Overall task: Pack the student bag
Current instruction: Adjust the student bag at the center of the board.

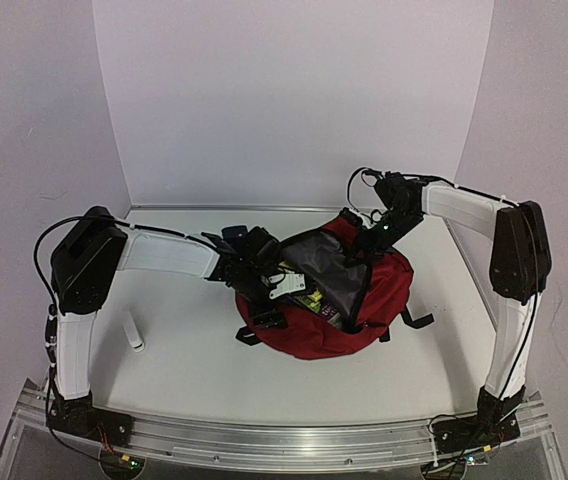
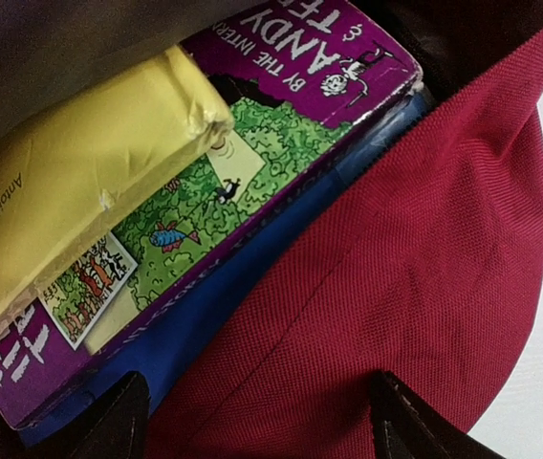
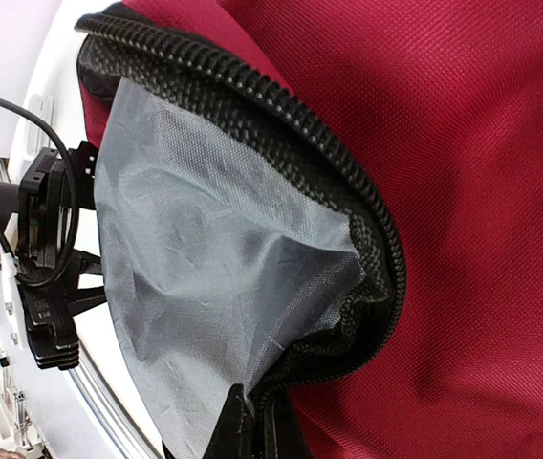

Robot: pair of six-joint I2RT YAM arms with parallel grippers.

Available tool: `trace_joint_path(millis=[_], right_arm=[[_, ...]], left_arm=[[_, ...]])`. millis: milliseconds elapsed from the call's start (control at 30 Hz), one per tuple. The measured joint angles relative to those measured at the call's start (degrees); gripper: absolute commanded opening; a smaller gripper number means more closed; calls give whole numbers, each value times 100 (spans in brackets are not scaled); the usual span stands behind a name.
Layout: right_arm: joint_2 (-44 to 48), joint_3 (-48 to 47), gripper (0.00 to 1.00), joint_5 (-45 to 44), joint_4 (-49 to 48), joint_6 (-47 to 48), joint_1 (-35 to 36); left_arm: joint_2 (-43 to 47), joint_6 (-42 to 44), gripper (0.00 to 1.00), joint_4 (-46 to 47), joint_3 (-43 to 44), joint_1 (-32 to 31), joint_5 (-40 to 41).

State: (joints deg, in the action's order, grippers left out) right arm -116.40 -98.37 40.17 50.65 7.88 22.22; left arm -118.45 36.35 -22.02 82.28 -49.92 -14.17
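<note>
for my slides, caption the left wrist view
Inside the dark red student bag: yellow book on purple book on blue book, left fingers open above.

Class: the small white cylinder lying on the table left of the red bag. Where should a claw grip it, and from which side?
Probably the middle of the white cylinder, from straight above. It lies flat on the table, long axis roughly near-to-far, so closing across its narrow width should hold best.

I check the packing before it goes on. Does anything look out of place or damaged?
A white tube lies alone on the table, left of the student bag and apart from it, not packed. Inside the bag, the yellow book has a dented edge.
</note>
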Motion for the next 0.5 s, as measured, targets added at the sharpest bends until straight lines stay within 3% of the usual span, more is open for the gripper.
trace_joint_path(millis=[167, 500], right_arm=[[0, 2, 0, 4, 0, 2, 0], [20, 2, 0, 69, 0, 0, 12]], left_arm=[[-294, -7, 69, -185, 347, 0, -143], [-246, -303, 24, -483, 477, -37, -394]])
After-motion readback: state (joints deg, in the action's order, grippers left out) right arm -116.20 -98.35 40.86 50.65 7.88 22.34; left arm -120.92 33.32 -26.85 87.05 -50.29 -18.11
